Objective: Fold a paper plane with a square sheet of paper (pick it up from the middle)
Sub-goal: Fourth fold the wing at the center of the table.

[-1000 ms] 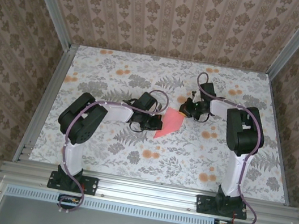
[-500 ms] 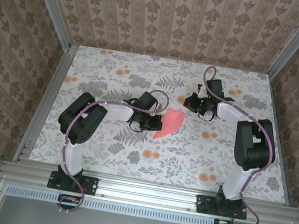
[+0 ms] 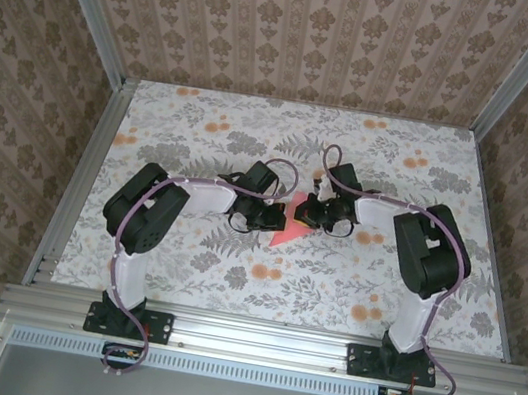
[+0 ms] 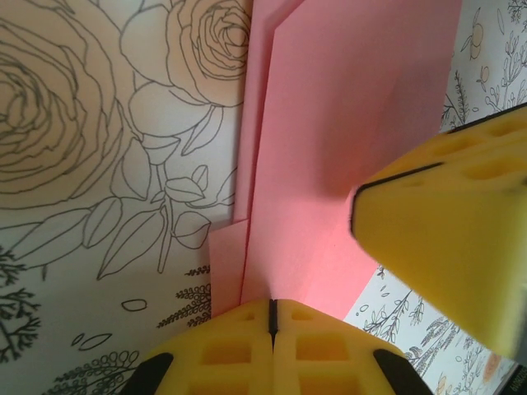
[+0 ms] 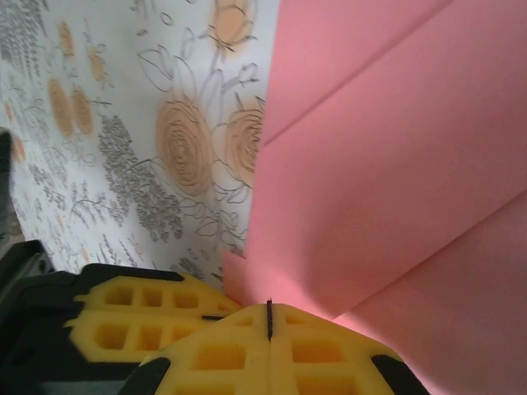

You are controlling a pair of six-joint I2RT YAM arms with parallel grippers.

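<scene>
Paper [image 3: 289, 228], salmon-pink and plain, lies mid-counter [image 3: 173, 253] between our two claws. It is folded into overlapping layers with straight creases, and one corner points toward the arms' bases. Our left claw [image 4: 272, 306] has its pads pressed together, tips touching the paper's edge. Our right claw [image 5: 268, 306] is likewise closed, tips at the paper's margin. Whether either pinches a layer we cannot tell. The flaps lie flat.

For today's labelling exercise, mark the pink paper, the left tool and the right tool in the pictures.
pink paper [image 4: 346, 123], left wrist view, on its flat top layer.
left tool [image 4: 272, 317], left wrist view, where its shut yellow tips meet.
right tool [image 5: 268, 317], right wrist view, where its shut yellow tips meet.
</scene>
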